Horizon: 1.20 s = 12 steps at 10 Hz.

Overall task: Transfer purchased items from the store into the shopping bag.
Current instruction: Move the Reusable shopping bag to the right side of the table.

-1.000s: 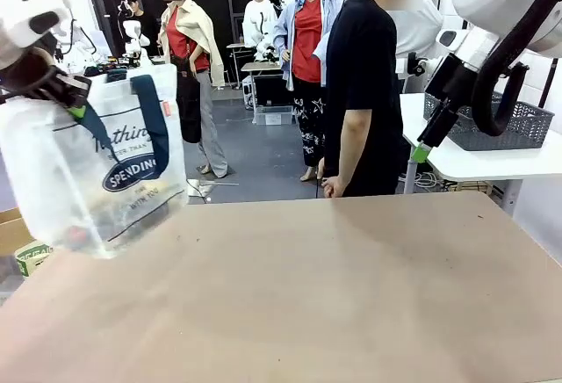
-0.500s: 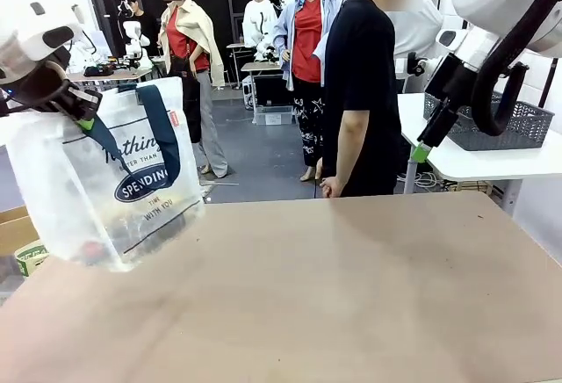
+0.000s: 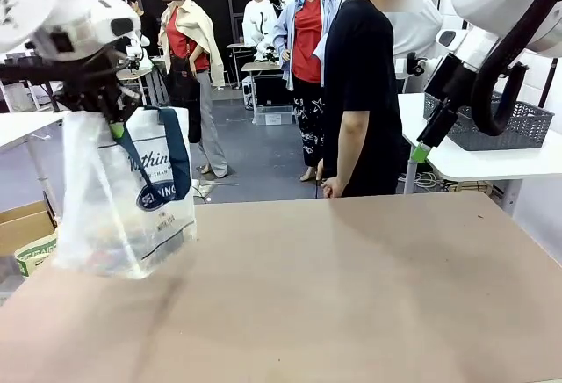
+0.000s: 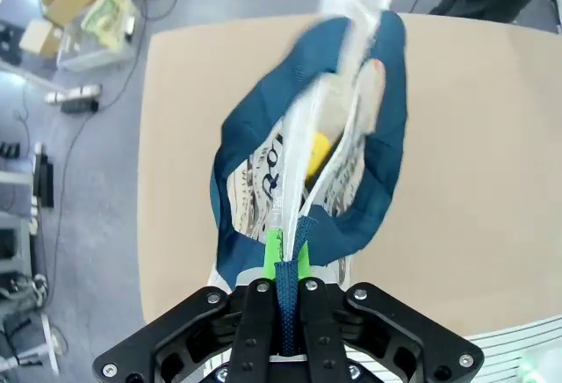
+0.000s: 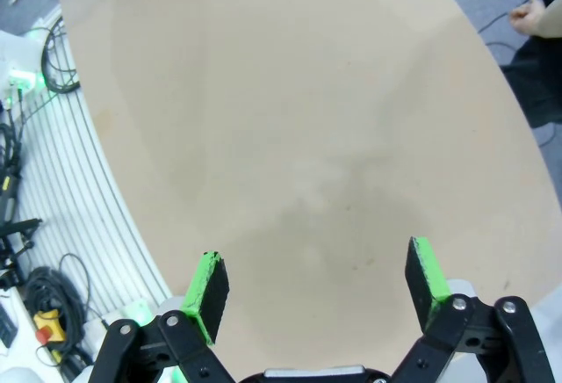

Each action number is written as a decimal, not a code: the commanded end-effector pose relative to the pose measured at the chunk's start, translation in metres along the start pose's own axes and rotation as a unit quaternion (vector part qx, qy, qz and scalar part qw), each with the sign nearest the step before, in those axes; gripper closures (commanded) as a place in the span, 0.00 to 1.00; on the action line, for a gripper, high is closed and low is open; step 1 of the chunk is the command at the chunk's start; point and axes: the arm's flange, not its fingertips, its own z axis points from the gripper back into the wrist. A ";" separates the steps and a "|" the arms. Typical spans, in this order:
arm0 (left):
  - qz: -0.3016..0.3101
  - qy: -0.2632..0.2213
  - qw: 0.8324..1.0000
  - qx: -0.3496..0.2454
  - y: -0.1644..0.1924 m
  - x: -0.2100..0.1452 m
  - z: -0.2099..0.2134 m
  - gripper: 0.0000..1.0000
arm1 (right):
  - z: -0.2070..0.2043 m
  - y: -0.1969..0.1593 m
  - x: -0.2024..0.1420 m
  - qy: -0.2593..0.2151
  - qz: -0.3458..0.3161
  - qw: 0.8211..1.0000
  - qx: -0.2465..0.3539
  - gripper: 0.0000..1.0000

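Here the shopping bag [image 3: 123, 198] overhangs the table's [image 3: 351, 295] left edge.

Bright, even indoor light; shopping bag [image 4: 307, 137] motion-blurred (wrist views bend at the edges).

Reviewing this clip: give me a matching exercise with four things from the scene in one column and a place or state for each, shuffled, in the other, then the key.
Things
1. left hand
2. right hand
3. shopping bag
4. grey mesh basket

Places or states
A. on the white side table
B. open, holding nothing, above the bare brown tabletop
C. hanging by a navy strap at the table's left edge
D. shut on a navy strap

Pairs: 1-D, 2-B, 3-C, 4-A
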 end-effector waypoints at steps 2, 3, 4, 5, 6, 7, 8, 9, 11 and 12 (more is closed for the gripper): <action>0.085 0.043 0.995 0.009 0.022 0.051 0.018 1.00 | 0.001 -0.002 0.001 0.001 0.000 1.000 0.005 0.00; 0.101 0.040 0.994 -0.002 0.042 0.058 0.018 1.00 | 0.001 -0.002 0.001 0.001 0.000 1.000 0.005 0.00; 0.108 0.026 0.994 -0.010 0.063 0.056 0.020 1.00 | 0.001 -0.002 0.001 0.001 0.000 1.000 0.005 0.00; 0.088 0.010 0.996 -0.017 0.086 0.048 0.020 1.00 | 0.001 -0.002 0.001 0.001 0.000 1.000 0.005 0.00; 0.080 0.000 0.997 -0.024 0.109 0.038 0.019 1.00 | 0.001 -0.002 0.001 0.001 0.000 1.000 0.005 0.00; 0.082 -0.006 0.996 -0.027 0.135 0.035 0.012 1.00 | 0.001 -0.002 0.001 0.001 0.000 1.000 0.005 0.00; 0.078 0.001 0.997 -0.021 0.157 0.026 0.005 1.00 | 0.001 -0.002 0.001 0.001 0.000 1.000 0.005 0.00; 0.061 0.008 0.998 -0.025 0.174 0.020 -0.005 1.00 | 0.001 -0.002 0.001 0.001 0.000 1.000 0.005 0.00; 0.034 0.018 0.999 -0.038 0.200 0.006 -0.034 1.00 | 0.001 -0.002 0.001 0.001 0.000 1.000 0.005 0.00; 0.025 0.024 0.998 -0.045 0.208 0.002 -0.053 1.00 | 0.001 -0.002 0.001 0.001 0.000 1.000 0.005 0.00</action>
